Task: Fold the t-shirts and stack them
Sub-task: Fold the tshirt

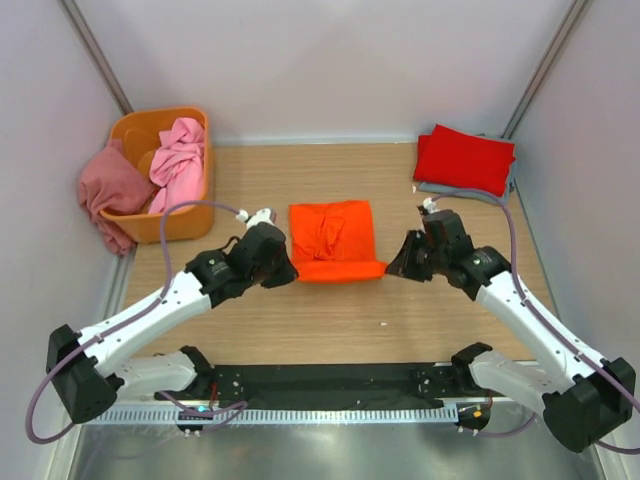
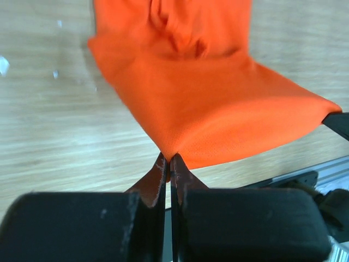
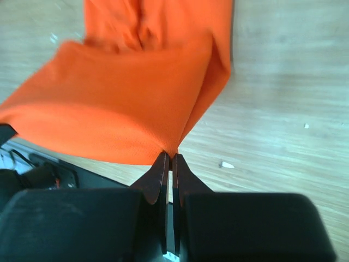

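With my left pincer (image 2: 168,159) and right pincer (image 3: 169,157) each clamped on a near corner of the orange t-shirt (image 1: 331,238) lying on the tabletop (image 1: 330,320), moving them unevenly could tug a thin corner free and skew the fold.

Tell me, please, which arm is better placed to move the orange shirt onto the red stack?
Probably right: the right gripper pinches the orange shirt, and the red stack lies beyond it; the left gripper sits farther away.

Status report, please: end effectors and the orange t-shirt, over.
Left end effector shut on orange t-shirt near corner. Right end effector shut on the other. Nothing blocking the fold.
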